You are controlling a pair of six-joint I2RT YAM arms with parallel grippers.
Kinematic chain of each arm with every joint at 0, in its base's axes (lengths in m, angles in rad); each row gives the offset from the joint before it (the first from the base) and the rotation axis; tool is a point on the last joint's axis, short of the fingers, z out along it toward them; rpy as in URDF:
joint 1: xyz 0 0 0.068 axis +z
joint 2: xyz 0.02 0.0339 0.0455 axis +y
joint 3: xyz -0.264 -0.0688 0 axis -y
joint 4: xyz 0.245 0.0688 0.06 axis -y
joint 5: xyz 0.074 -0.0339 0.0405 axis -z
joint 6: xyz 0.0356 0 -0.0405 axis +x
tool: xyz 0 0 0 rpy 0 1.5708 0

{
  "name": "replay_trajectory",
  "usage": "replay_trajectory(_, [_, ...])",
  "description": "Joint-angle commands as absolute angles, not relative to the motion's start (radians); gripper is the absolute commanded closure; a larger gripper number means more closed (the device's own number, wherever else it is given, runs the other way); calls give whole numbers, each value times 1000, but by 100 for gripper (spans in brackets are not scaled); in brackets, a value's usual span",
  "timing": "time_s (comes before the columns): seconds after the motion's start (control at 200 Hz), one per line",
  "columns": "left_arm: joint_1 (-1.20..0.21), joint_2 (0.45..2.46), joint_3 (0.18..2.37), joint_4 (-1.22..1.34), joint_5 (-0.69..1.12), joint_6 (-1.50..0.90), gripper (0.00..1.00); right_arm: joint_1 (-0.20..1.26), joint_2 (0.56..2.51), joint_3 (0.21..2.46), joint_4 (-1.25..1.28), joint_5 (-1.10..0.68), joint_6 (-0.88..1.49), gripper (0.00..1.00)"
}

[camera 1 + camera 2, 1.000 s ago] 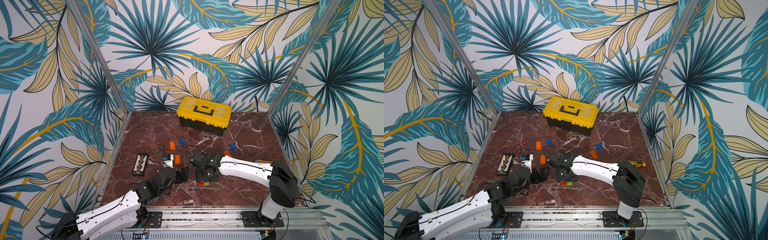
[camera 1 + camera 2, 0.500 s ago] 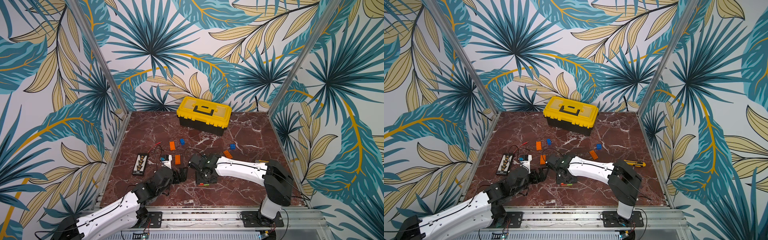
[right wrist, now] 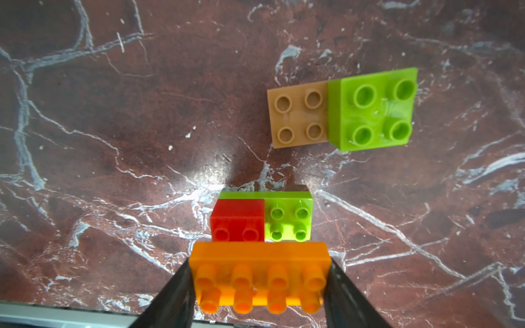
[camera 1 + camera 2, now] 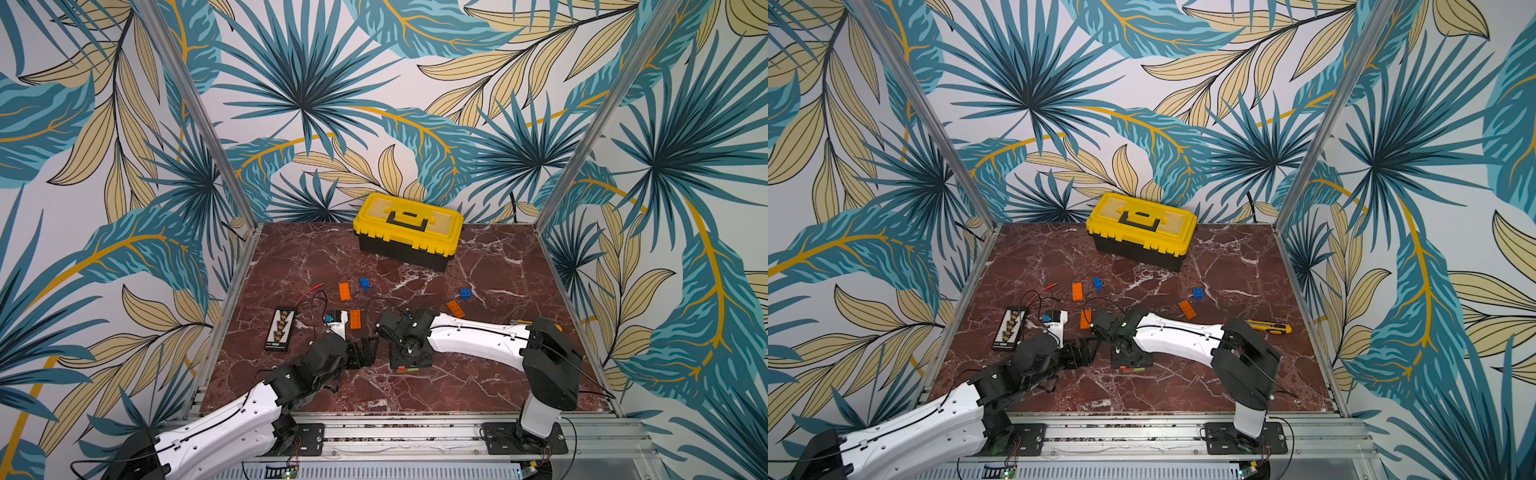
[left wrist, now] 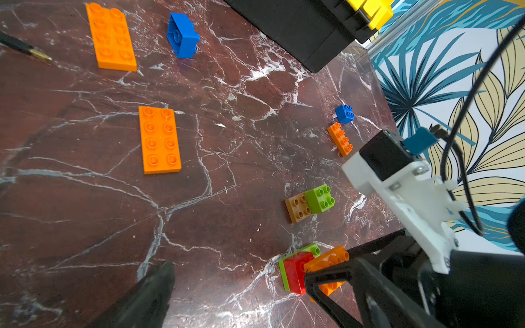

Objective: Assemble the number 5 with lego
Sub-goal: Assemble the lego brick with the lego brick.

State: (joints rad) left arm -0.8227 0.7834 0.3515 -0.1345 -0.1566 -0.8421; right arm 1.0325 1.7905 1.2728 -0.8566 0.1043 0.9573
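Along the near edge a grey aluminium rail (image 4: 415,428) was seen. Behind it lay a dark red marble tabletop (image 4: 478,386) veined in white, shut in on three sides by walls papered with teal and tan palm leaves (image 4: 299,83). Nearest on the tabletop, the right pincer (image 3: 260,268) was found closed on the two short ends of an orange eight-stud plastic brick (image 3: 260,284). That brick was held just above a small red plastic brick (image 3: 237,220), which was seated on one half of a flat lime green plate (image 3: 288,221). The orange brick was not yet pressed home. Near this stack but apart from it, a tan four-stud plate (image 3: 298,113) was seen edge to edge with a lime green square brick (image 3: 373,110). The left pincer (image 4: 365,352) was spread wide and empty, just beside the right pincer on its left. Farther back, loose orange oblong bricks (image 4: 355,319) and two small blue bricks (image 4: 365,283) were scattered, well apart from both pincers. Against the back wall a yellow-and-black plastic toolbox (image 4: 407,232) was stood.
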Motion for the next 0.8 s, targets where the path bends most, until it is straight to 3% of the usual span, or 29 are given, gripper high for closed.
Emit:
replay_trajectory(0.0, [-817, 793, 334, -107, -152, -830, 0, 1038, 1813, 1264, -856, 107, 953, 44])
replay_trajectory(0.796, [-813, 802, 337, -114, -157, -834, 0, 1037, 1831, 1236, -865, 135, 974, 44])
